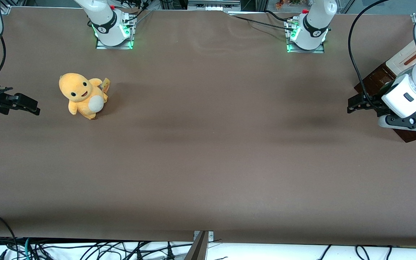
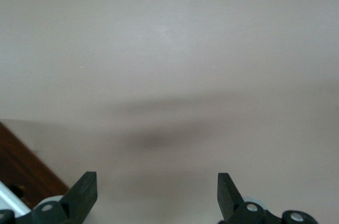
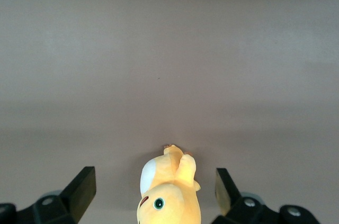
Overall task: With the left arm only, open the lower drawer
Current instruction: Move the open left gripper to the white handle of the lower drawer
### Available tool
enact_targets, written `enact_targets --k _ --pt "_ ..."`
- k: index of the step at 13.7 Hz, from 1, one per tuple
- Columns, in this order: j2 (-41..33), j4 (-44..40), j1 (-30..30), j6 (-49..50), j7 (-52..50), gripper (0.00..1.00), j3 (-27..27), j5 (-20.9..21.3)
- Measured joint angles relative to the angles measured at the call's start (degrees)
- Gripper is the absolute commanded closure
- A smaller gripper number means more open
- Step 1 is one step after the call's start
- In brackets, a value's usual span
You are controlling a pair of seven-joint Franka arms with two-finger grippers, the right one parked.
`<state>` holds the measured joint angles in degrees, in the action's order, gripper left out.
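Note:
The lower drawer's dark brown front [image 1: 373, 81] shows at the working arm's end of the table, largely covered by the left arm [image 1: 412, 90]. A strip of the same dark wood [image 2: 24, 168] with a bit of white bar [image 2: 9, 198] appears in the left wrist view. I cannot tell whether the drawer is pushed in or pulled out. My gripper [image 1: 353, 104] hangs over bare table just beside the drawer front, a little toward the parked arm's end, pointing almost straight down. The gripper [image 2: 157, 192] is open, with only tabletop between its black fingertips [image 2: 85, 189].
A cream panel with a reddish-brown slot [image 1: 406, 57] lies by the dark wood, farther from the front camera. An orange plush toy [image 1: 82, 94] sits toward the parked arm's end. Two arm bases lit green [image 1: 113, 29] [image 1: 307, 32] stand along the table's back edge [image 1: 208, 11].

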<state>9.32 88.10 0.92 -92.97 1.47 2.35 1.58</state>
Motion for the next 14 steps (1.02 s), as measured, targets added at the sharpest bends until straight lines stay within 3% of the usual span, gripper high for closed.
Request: enact_targets --k 5,9,10,12,14 --pt "1.56 0.05 1.65 0.98 -1.99 0.00 0.24 19.16" --pt "9.27 0.18 1.56 3.49 -3.82 0.00 -0.17 32.62" --pt "11.30 0.18 1.25 3.68 -5.51 0.02 -0.43 35.10" --pt "15.16 0.20 0.08 5.78 -10.75 0.18 -0.87 38.47" --pt "18.84 0.26 -0.80 10.25 -16.81 0.09 -0.90 41.48"
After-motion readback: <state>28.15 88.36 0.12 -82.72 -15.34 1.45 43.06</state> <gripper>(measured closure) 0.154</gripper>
